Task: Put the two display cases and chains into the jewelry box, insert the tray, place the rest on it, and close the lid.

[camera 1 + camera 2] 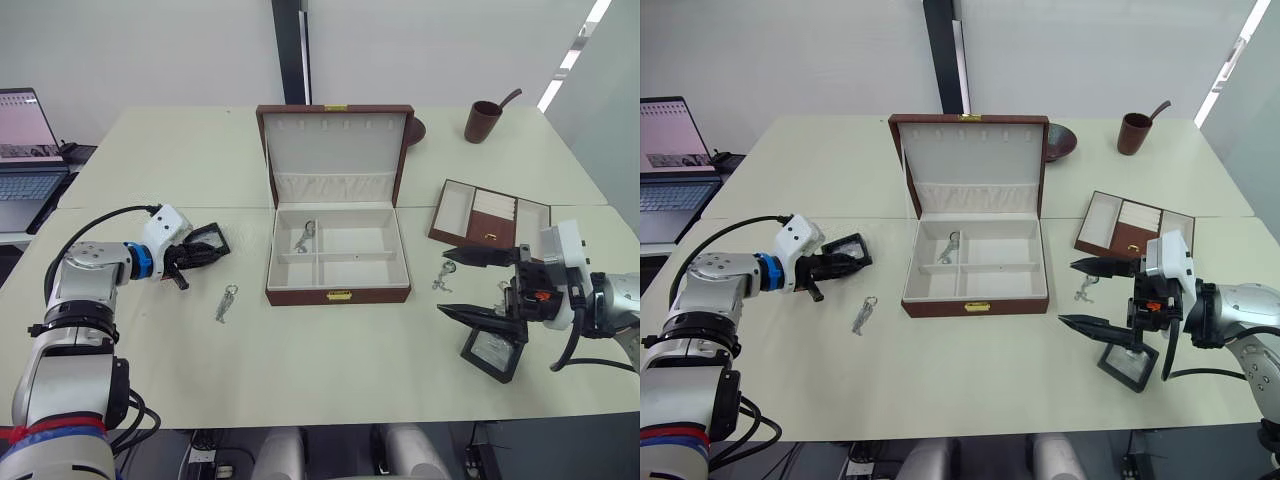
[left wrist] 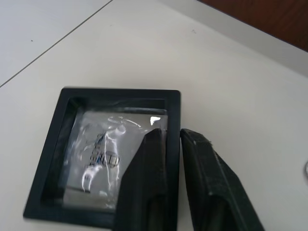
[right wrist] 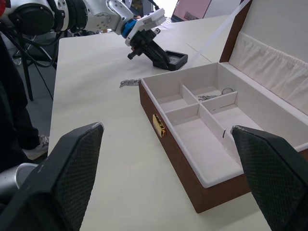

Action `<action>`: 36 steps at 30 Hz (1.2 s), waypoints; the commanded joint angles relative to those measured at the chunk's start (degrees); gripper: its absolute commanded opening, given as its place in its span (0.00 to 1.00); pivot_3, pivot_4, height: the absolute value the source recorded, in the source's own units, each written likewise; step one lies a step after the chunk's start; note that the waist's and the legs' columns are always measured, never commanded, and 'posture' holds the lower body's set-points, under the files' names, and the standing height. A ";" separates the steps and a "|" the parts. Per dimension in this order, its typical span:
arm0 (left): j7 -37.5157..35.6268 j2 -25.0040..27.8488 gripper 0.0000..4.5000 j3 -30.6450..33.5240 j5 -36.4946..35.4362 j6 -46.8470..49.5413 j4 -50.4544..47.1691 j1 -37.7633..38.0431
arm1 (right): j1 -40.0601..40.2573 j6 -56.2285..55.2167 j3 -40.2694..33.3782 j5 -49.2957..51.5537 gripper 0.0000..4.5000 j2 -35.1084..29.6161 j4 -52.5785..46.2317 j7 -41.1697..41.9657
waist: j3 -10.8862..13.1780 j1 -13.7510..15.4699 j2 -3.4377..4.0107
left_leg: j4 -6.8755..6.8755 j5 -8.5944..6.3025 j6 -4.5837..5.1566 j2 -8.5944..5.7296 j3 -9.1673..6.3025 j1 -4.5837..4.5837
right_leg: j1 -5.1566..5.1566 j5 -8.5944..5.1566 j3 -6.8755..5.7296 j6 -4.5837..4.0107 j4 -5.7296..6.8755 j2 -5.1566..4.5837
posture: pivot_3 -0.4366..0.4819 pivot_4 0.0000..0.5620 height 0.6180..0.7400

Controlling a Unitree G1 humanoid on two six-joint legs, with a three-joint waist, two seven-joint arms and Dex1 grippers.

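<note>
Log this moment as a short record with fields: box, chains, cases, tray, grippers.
box: jewelry box on table, lid open
chains: one chain in box; loose chain left of box; another right of it
cases: left case; right case
tray: tray outside box
grippers: left gripper clamped on left case's rim; right gripper open

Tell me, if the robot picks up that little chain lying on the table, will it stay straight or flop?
The chain will probably flop: it looks thin and lies slightly crooked on the table. It seems light, so a push would likely slide it. Its small ring end might catch on a finger.
</note>
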 commanded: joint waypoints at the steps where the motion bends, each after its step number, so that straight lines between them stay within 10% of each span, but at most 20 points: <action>1: -0.02 1.26 0.00 1.29 -0.75 0.49 -1.82 0.91 | -0.51 -0.75 -1.57 0.91 1.00 -0.61 -1.04 0.19 | 0.00 -0.02 0.00 | 0.00 0.00 0.00 0.00 0.00 0.00 | 0.00 0.00 0.00 0.00 0.00 0.00 | 0.48 0.27 1.00; 11: 0.48 2.61 0.00 2.49 -1.93 3.64 -9.07 4.26 | -0.43 -1.81 -2.01 0.19 1.00 -0.30 0.94 0.28 | 0.00 -0.04 0.00 | 0.00 0.00 0.00 0.02 0.01 0.01 | 0.00 0.00 0.01 0.00 0.00 0.00 | 0.48 0.27 1.00; 24: -2.42 10.75 0.00 6.59 -16.28 38.48 -60.04 18.08 | 0.32 -1.79 -5.52 0.24 1.00 -1.89 2.80 0.30 | 0.00 -0.02 0.00 | -0.01 0.00 0.00 0.10 0.01 0.01 | 0.01 0.00 0.04 0.00 0.00 -0.02 | 0.48 0.27 1.00; 36: 1.03 4.09 0.00 -3.43 -21.17 49.42 -74.04 7.82 | 2.55 -1.89 -7.30 -0.22 1.00 -1.94 1.96 -1.36 | 0.01 0.16 -0.01 | 0.02 0.00 0.00 0.02 0.03 0.01 | 0.04 -0.01 0.07 0.01 -0.03 0.03 | 0.48 0.27 1.00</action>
